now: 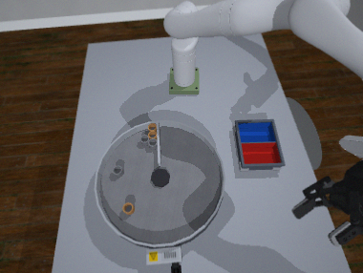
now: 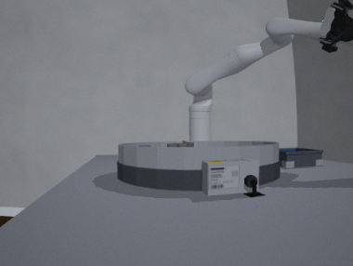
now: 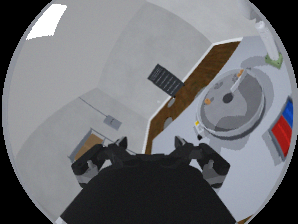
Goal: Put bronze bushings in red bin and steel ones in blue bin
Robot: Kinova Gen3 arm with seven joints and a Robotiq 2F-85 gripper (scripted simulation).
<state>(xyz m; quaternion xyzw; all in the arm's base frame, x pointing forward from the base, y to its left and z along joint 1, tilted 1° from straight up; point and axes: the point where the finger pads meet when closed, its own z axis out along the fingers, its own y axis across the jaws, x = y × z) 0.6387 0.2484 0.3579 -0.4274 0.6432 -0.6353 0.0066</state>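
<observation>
Bushings on the turntable, well apart from open, unloaded jaws

The gripper (image 1: 319, 223) (image 2: 335, 27) (image 3: 150, 141) stands wide open with nothing between its fingers, raised well above the tabletop. From the jaws, the nearest of the task's things is the divided tray (image 1: 238, 150) (image 2: 302, 160), set between them and the turntable in the top view. Its red bin (image 1: 260, 155) (image 3: 281, 135) is the half closer to the jaws; the blue bin (image 1: 255, 132) (image 3: 289, 112) adjoins it on the side toward the arm's base.

Past the tray from the jaws comes the turntable (image 1: 191, 200) (image 2: 197, 155) (image 3: 245, 117), with a dark hub (image 1: 160, 178) (image 3: 228, 98) at its middle. A thin upright bar (image 1: 159, 145) (image 3: 239, 80) runs from near the hub to the rim, on the side toward the arm's base. The bushings lie on the half of the disc beyond the hub from the jaws. Bronze bushings (image 1: 152, 136) and steel bushings (image 1: 153, 143) crowd close together beside the bar; whether they touch is too small to tell. Farther from the jaws, a lone steel bushing (image 1: 114, 170) and a lone bronze bushing (image 1: 123, 208) lie well apart from that cluster.

A white labelled box (image 1: 164, 256) (image 2: 222, 178) stands by the turntable on the side opposite the arm's base, beside a small black device (image 1: 176, 268) (image 2: 251, 181). The green base plate (image 1: 172, 92) lies across the table from them, behind the turntable.
</observation>
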